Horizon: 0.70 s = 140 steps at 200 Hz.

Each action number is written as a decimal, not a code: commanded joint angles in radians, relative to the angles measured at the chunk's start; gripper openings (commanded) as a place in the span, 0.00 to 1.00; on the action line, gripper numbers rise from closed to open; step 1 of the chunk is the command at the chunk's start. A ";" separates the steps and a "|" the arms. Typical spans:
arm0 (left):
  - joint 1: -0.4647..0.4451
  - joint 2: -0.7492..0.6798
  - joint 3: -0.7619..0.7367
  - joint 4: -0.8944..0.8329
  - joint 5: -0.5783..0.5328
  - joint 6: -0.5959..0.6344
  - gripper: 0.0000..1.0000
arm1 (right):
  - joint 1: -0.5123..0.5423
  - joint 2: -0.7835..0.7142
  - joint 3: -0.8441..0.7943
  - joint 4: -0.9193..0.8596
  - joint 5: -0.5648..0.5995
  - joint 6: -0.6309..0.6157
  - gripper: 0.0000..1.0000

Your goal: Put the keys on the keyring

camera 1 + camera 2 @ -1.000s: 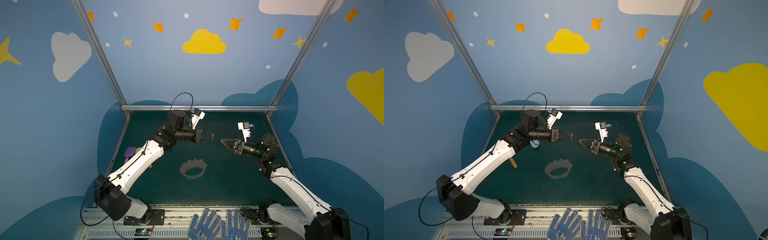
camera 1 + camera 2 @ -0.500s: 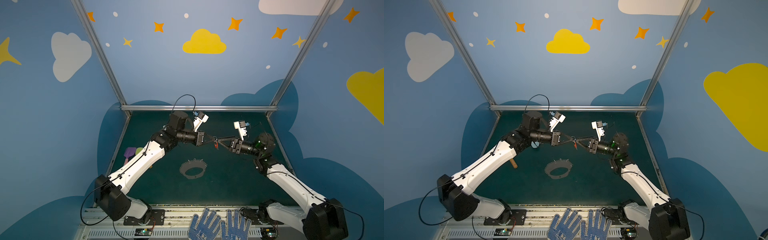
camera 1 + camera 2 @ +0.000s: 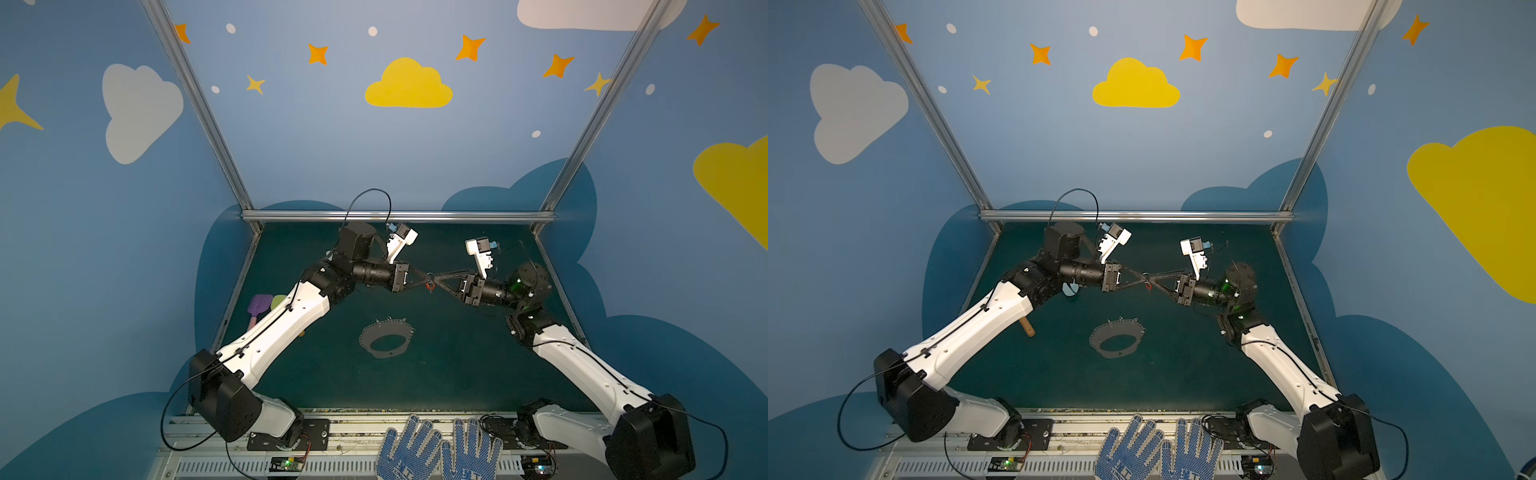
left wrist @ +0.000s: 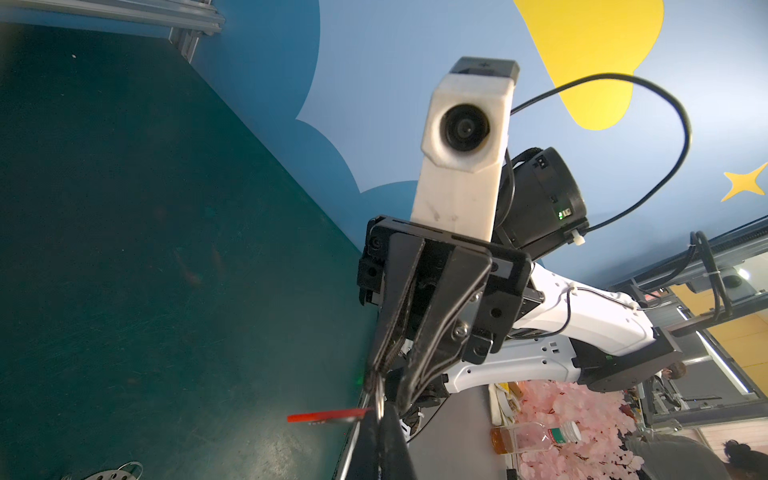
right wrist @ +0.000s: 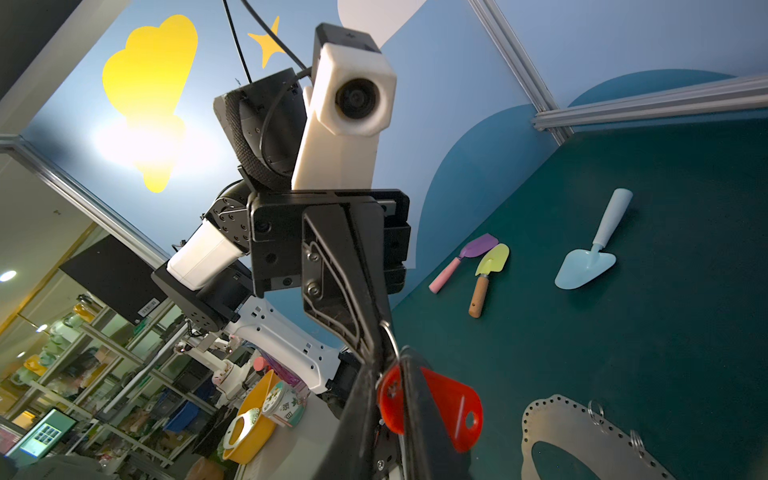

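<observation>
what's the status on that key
Left hand shut on small key with red plastic head, mid-air. Right hand straddling that head, grip unclear. Flat grey oval plate below, untouched.

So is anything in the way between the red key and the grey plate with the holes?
No, nothing visible. The key hangs in the air between the left gripper and right gripper; the keyring lies uncovered down on the mat.

Key (image 5: 451, 401) w/ glossy red plastic head; keyring (image 3: 386, 328) matt grey metal.
</observation>
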State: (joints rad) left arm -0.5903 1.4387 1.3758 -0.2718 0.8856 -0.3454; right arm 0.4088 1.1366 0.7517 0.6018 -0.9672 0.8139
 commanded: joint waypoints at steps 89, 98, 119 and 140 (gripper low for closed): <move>-0.002 -0.033 -0.014 0.034 -0.014 -0.006 0.20 | 0.015 -0.026 0.055 -0.098 -0.001 -0.086 0.00; 0.001 -0.042 -0.018 0.035 -0.033 -0.007 0.28 | 0.015 -0.035 0.056 -0.123 0.008 -0.101 0.00; 0.017 -0.073 -0.050 0.068 -0.063 -0.030 0.40 | 0.014 -0.056 0.056 -0.157 0.030 -0.129 0.00; 0.038 -0.112 -0.097 0.119 -0.083 -0.070 0.42 | 0.011 -0.073 0.058 -0.191 0.041 -0.150 0.00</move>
State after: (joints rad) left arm -0.5758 1.3796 1.3144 -0.2264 0.8410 -0.3786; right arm 0.4202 1.0988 0.7704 0.4583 -0.9470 0.7139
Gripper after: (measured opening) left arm 0.414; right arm 0.052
